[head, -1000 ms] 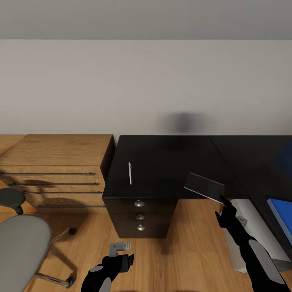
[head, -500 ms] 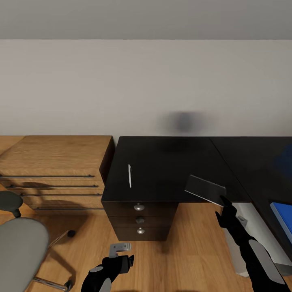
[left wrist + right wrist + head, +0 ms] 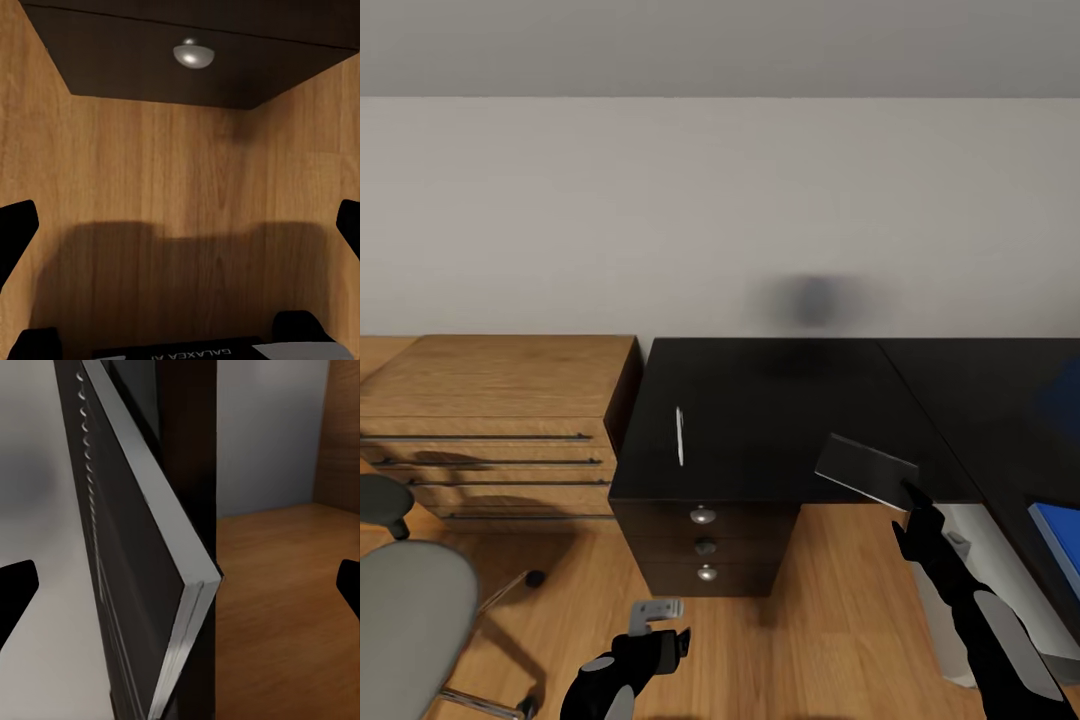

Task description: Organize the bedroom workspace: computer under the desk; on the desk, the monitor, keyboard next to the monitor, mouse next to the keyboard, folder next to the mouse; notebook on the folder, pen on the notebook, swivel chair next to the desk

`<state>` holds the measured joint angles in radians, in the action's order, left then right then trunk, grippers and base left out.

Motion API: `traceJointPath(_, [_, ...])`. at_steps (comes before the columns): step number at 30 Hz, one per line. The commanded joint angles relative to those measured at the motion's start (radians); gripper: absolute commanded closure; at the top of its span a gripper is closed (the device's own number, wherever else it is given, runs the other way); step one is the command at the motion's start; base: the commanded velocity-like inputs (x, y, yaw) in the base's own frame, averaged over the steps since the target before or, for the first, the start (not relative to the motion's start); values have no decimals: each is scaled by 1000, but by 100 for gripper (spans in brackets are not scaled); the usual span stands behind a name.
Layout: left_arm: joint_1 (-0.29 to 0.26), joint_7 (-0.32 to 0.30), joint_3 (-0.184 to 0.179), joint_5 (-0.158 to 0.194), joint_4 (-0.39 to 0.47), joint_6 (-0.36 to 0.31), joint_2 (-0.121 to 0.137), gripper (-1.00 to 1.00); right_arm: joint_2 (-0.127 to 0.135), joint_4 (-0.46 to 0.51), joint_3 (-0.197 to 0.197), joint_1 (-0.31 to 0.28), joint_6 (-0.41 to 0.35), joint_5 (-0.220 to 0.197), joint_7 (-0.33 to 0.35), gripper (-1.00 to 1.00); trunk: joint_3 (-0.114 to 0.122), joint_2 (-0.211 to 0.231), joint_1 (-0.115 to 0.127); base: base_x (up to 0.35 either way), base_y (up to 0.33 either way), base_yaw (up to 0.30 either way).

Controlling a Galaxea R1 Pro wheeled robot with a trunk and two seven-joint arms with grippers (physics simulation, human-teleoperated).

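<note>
I see the desk (image 3: 780, 400) ahead at 12 o'clock, the chair (image 3: 405, 620) at 8 and the folder (image 3: 1062, 532) at 3. My right gripper (image 3: 912, 495) is open around a corner of the notebook (image 3: 865, 468) at the desk's front edge, the pen (image 3: 679, 435) lies on the desk at 11, and my left gripper (image 3: 650, 612) hangs spread and empty over the floor.

notebook (image 3: 866, 468) tilted (not gripped), pen (image 3: 680, 436) on desk (image 3: 760, 400)

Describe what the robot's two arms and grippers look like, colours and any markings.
Both arms are glossy black with light grey panels. The left gripper has black fingers on a black wrist; its wrist view shows white lettering on the body, partly cut off. The right gripper looks black, with slim dark fingers.
</note>
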<state>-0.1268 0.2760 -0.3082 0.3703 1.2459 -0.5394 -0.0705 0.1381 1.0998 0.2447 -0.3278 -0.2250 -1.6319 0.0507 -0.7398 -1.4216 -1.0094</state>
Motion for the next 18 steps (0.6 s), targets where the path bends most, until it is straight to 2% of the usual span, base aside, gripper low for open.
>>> traceJointPath(1, [-1,9,-2,11,1,-2,0,-100,0,0,1,0,-5,-7,2,-100,-1,0,0,150,0,0])
traceJointPath(11, [-1,11,0,12,0,-4,1,-100,1,-1,2,0,-6,-6,-1,-100,-1,0,0,20,0,0])
traceJointPath(12, [-1,11,0,12,0,-4,0,-100,1,0,2,0,-6,-6,-2,100,-1,0,0,1,0,0])
traceJointPath(18, [-1,11,3,13,0,-4,0,-100,1,0,2,0,-6,-6,-5,100,-1,0,0,0,0,0])
